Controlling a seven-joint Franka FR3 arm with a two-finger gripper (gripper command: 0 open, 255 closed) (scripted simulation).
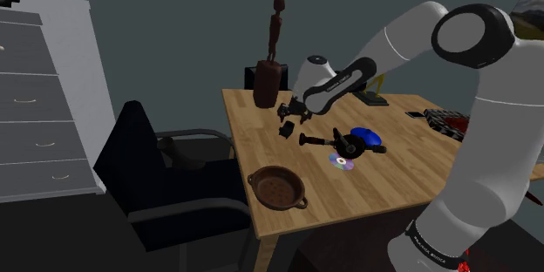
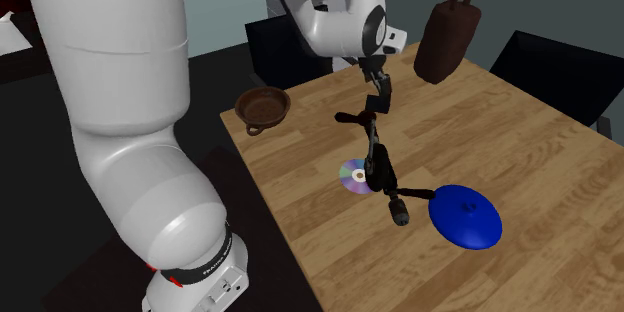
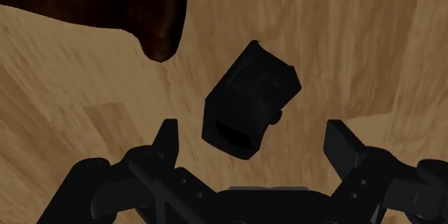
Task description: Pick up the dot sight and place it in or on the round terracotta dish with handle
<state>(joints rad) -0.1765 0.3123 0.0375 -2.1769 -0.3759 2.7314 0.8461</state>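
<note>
End effector (image 3: pixel 253 131) open wide. Both fingers (image 3: pixel 166 140) stand well apart with nothing clasped. I read it as poised just over the dot sight (image 3: pixel 251 108), which sits in the gap ahead of the fingertips; neither finger touches it.

Landmark: the dark brown carved figure (image 1: pixel 271 59), standing upright at the far side of the wooden tabletop (image 1: pixel 384 192).

- Dot sight: small, black and boxy. It is on the tabletop just in front of the figure's base, and in the wrist view it lies skewed to the fingers. The long dark tool's flared handle end shows close beside it there.
- Shoulder view: the arm's wrist comes down right next to the figure, on the side away from the chair, with the black hand at its foot.
- Round brown dish (image 1: pixel 277 187): two small handles, nothing inside. It is well apart from the figure and straight toward the camera from it in the shoulder view, near the tabletop edge. In the second exterior view it sits at the corner (image 2: pixel 263 107).
- Long dark tool (image 1: pixel 336 142): lies flat, farther from the figure than the dot sight is.
- Blue rounded object (image 1: pixel 366 138): touches or nearly touches the tool's far end from the figure.
- Shiny disc (image 1: pixel 342 161): just beside the tool, on the side away from the figure.
- Black chair (image 1: pixel 153 170): off the tabletop, to the shoulder view's left of the figure.
</note>
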